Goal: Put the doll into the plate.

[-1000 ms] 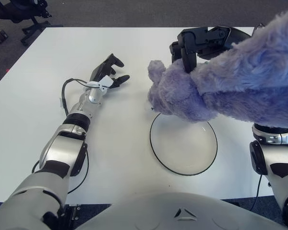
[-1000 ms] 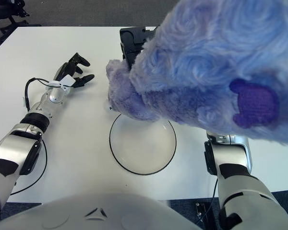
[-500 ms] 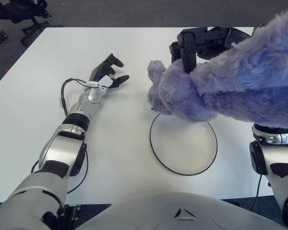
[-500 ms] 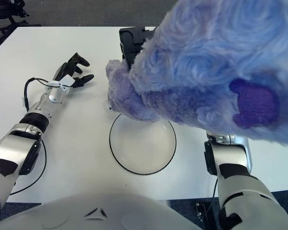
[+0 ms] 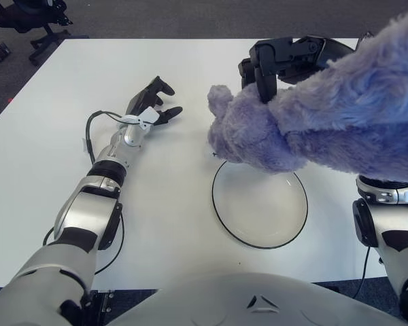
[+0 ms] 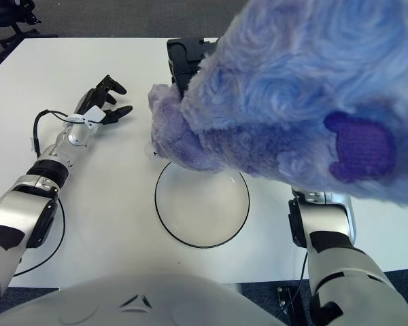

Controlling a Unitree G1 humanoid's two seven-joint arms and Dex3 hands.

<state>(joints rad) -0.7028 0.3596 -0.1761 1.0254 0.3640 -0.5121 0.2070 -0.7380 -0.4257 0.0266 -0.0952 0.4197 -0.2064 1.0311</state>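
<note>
Doll: you have this purple plush up off the table, carried by the right hand; it fills the right side of both eye views because it hangs close to the camera.

Right hand: its dark fingers are clamped into the fur at the far side of the doll, near its left end. That is your working hand.

Plate: a white round dish with a dark rim, flat on the white table, toward you from the doll. Nothing lies in it.

Doll relative to plate: the doll's low end overlaps the plate's far-left rim in both views, while the bulk of the body runs off up and to the right. You cannot tell from here how high it hangs above the dish.

Long axis: slanted, from the small rounded end at the left to the big end at the upper right.

Coming move, as a judgement: bring the right hand toward you and down, so the body centres over the dish before you let go; released now, it would likely straddle the rim.

Left hand: idle with fingers spread, well to the left of the plate, holding nothing.
</note>
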